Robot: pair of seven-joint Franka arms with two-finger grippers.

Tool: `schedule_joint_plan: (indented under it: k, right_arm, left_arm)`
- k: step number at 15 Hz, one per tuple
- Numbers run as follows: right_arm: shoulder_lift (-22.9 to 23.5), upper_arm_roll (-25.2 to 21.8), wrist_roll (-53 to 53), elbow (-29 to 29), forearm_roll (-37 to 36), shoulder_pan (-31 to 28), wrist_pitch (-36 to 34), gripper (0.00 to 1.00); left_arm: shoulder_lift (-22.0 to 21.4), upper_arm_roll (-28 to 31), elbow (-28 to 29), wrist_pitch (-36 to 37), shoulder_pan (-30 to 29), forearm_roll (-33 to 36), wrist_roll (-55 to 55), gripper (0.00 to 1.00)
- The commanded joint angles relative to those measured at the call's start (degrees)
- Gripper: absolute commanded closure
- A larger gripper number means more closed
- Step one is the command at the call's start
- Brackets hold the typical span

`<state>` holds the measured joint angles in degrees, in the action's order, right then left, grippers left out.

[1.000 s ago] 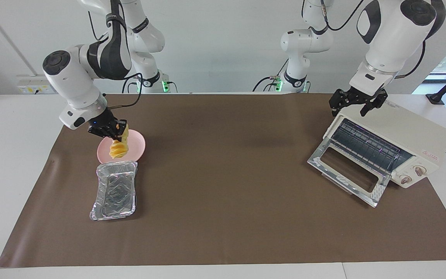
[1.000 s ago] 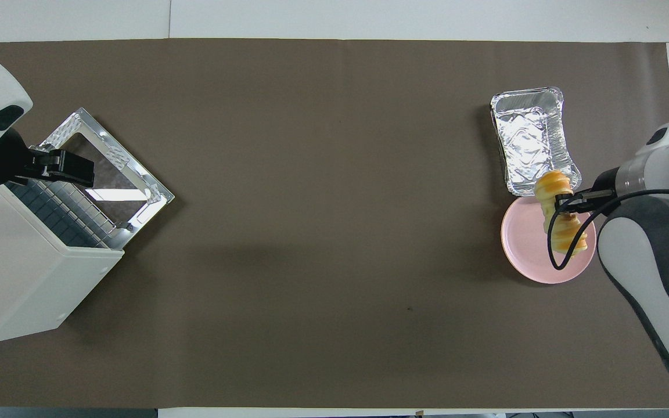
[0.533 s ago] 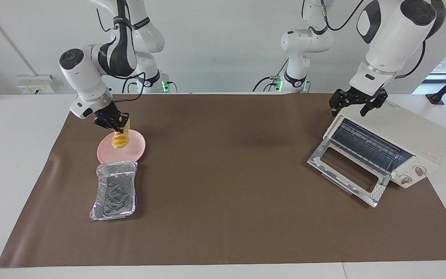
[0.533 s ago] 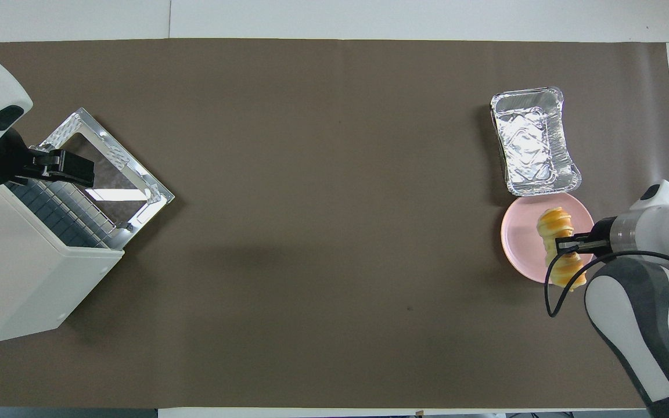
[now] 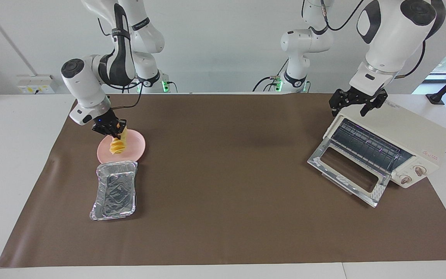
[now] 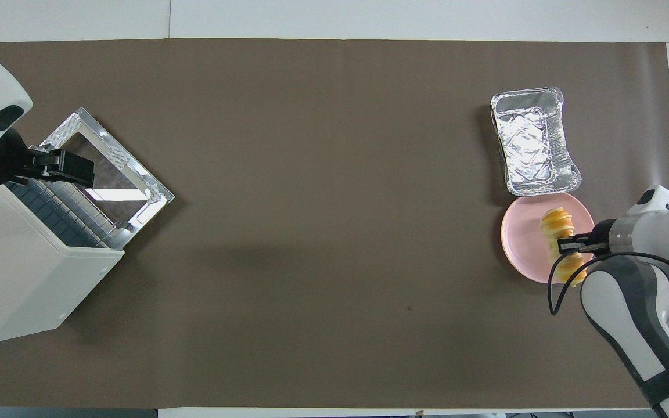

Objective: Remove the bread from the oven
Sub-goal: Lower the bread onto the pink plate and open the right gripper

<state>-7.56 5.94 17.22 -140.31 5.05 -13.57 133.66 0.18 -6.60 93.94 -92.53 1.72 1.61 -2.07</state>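
The bread (image 5: 117, 145) is out of the oven already. We've got it hanging over the pink plate (image 5: 134, 152) in the left part of the facing frame, roughly level, pinched across its middle by the right tool (image 5: 119, 128), which is clenched on it. In the overhead frame the same loaf sits lower right, over the plate, with the tool across its middle. We can't tell for sure whether the loaf's underside is touching the plate yet; it looks very close.

Just below the plate in the facing frame is the silver foil tray (image 5: 115, 190), with nothing in it, its rim just beside the plate's edge.

Way over at the right of the frame, the toaster oven (image 5: 401, 143) has its glass door (image 5: 349, 177) dropped open, and no bread shows on the wire rack. The left tool (image 5: 356, 101) waits over the oven's top corner, released, holding nothing.

So we reckon we're at the set-down step. The next move calls for lowering the loaf until it lies on the plate, then letting go and lifting clear. Though it hangs roughly level, it may tip or roll on release, so a low, gentle drop seems wise.
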Motion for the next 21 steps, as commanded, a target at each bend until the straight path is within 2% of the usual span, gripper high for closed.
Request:
schedule_joint_plan:
  k: [1,5,10,17,19,20,21]
  right_arm:
    - [-0.2,0.6,1.3,-0.3,-0.4,-1.0,0.5,1.00]
    - [0.4,0.6,0.9,-0.4,-0.4,-0.4,0.9,1.00]
    - [4.1,0.6,0.4,-0.3,-0.4,-0.1,6.4,1.00]
    - [4.2,0.6,-3.9,-0.2,-0.3,2.8,6.1,1.00]
    - [4.2,0.6,-3.9,-0.2,-0.3,2.8,6.2,0.80]
    - [4.2,0.6,-3.9,-0.3,-0.3,2.8,6.2,0.65]
    - [4.2,0.6,-3.9,-0.2,-0.3,2.8,6.2,0.35]
  left_arm:
    - [-1.1,-0.1,1.2,-0.6,-0.5,-0.8,0.0,0.00]
    - [-1.1,-0.1,1.2,-0.7,-0.5,-0.8,0.0,0.00]
    - [-1.2,0.0,1.2,-0.6,-0.5,-0.8,0.0,0.00]
    - [-1.1,0.0,1.2,-0.6,-0.5,-0.8,0.0,0.00]
    - [-1.1,0.0,1.2,-0.6,-0.5,-0.7,0.0,0.00]
    - [-1.1,-0.1,1.2,-0.6,-0.5,-0.8,0.0,0.00]
    - [-1.1,0.0,1.2,-0.6,-0.5,-0.8,0.0,0.00]
